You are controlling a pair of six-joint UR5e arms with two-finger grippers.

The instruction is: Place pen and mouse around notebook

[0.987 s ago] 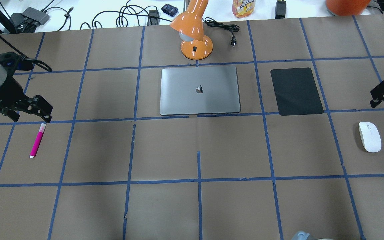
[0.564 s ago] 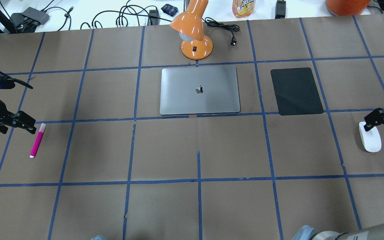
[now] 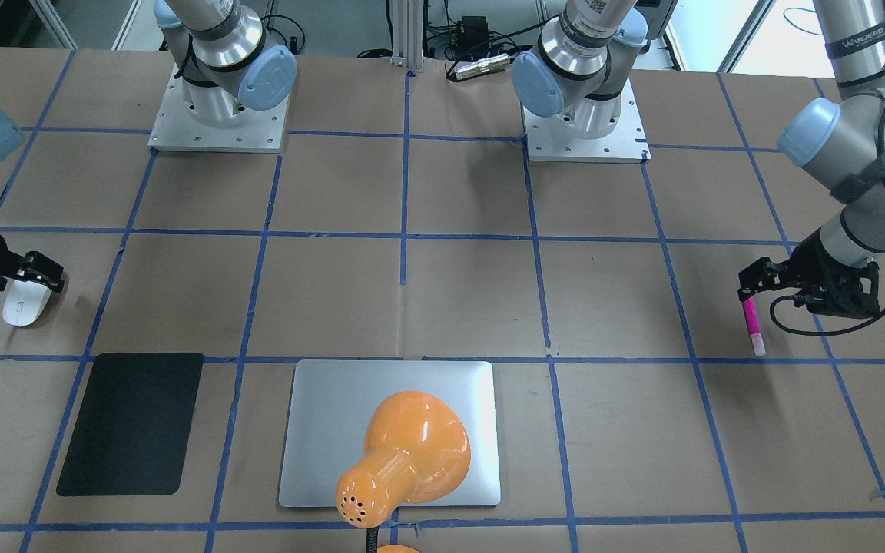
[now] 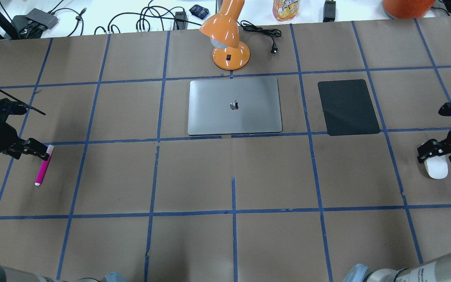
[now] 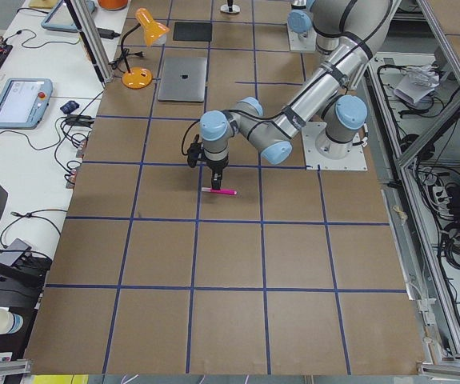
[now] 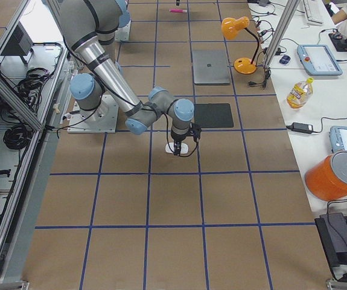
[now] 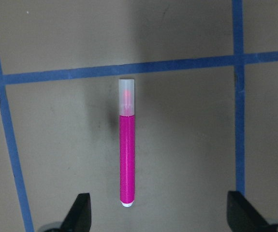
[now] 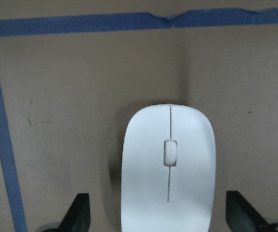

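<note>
The magenta pen (image 4: pixel 43 169) lies on the brown table at the far left, its pale cap pointing away from the robot. My left gripper (image 4: pixel 36 151) hovers over the pen. In the left wrist view the pen (image 7: pixel 127 154) runs lengthwise, and its uncapped tip lies between the wide-open fingers (image 7: pixel 82 212). The white mouse (image 4: pixel 436 168) lies at the far right, under my open right gripper (image 4: pixel 433 153). In the right wrist view the fingers (image 8: pixel 80 212) stand either side of the mouse (image 8: pixel 168 169), apart from it. The silver notebook (image 4: pixel 234 105) lies flat at centre back.
A black mat (image 4: pixel 348 107) lies right of the notebook. An orange desk lamp (image 4: pixel 227 39) stands just behind the notebook and hides part of it in the front-facing view. Cables and a bottle (image 4: pixel 286 8) line the far white bench. Blue tape grids the table.
Both arms have come nearer and lower. The left gripper has moved over the pen and the right gripper over the mouse. Pen, mouse and notebook have not moved.
</note>
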